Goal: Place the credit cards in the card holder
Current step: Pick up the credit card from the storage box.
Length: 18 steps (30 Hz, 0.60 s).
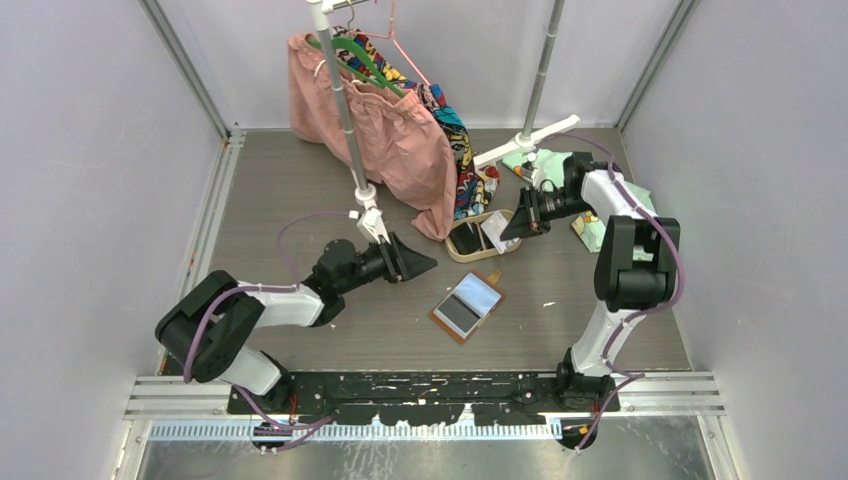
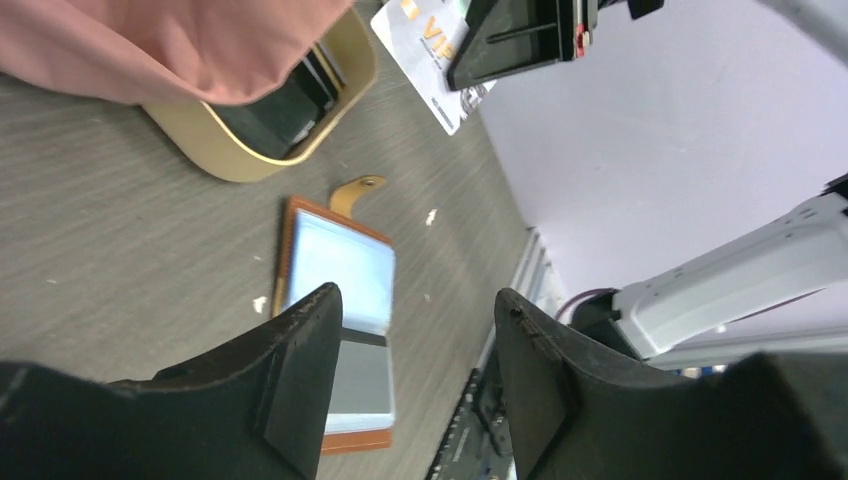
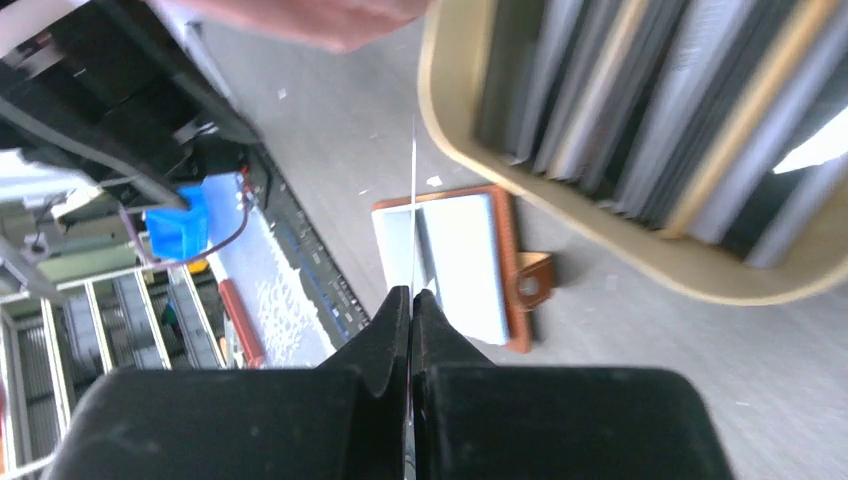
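The card holder [image 1: 467,306] lies open on the table, tan-brown with grey and bluish pockets; it also shows as the card holder [image 2: 340,270] and the card holder [image 3: 460,260] in the wrist views. My right gripper [image 1: 515,226] is shut on a whitish credit card [image 2: 430,50], held just above the oval tray. From the right wrist, that credit card [image 3: 412,200] shows edge-on beyond the right gripper [image 3: 411,292]. More credit cards [image 3: 620,90] stand in the beige tray [image 1: 478,255]. My left gripper [image 1: 422,266] hovers open and empty left of the holder, seen as the left gripper [image 2: 418,295].
A pink garment [image 1: 390,140] and patterned clothes hang from a rack at the back, draping over the tray's left side. The rack's white foot [image 1: 525,140] and a green cloth [image 1: 545,160] lie behind my right arm. Grey walls close in on both sides.
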Each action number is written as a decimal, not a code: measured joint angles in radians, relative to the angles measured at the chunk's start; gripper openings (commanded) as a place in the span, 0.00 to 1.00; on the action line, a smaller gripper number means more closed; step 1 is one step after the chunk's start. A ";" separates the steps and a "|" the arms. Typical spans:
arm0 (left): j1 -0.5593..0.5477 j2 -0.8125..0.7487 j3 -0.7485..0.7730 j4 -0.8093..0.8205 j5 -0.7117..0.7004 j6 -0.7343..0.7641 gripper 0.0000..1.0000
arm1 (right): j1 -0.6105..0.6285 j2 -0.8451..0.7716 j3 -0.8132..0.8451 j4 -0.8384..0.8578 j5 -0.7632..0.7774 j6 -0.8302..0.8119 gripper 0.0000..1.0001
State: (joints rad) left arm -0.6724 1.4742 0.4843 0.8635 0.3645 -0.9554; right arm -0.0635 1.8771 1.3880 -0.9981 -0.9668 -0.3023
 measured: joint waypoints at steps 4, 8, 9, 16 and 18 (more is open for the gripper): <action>-0.045 0.064 -0.068 0.238 -0.036 -0.091 0.61 | 0.025 -0.111 -0.067 -0.079 -0.119 -0.121 0.01; -0.098 0.135 -0.064 0.377 -0.055 -0.135 0.62 | 0.097 -0.199 -0.111 -0.168 -0.232 -0.290 0.01; -0.111 0.139 -0.062 0.392 -0.061 -0.133 0.61 | 0.121 -0.223 -0.123 -0.202 -0.266 -0.357 0.01; -0.145 0.135 -0.027 0.473 -0.085 -0.099 0.56 | 0.186 -0.279 -0.145 -0.441 -0.393 -0.732 0.01; -0.149 0.130 -0.017 0.482 -0.087 -0.087 0.54 | 0.193 -0.274 -0.145 -0.508 -0.409 -0.821 0.01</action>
State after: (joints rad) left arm -0.8215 1.6047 0.4671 1.3453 0.2779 -1.0428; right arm 0.1295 1.6032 1.2434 -1.5063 -1.3754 -1.1236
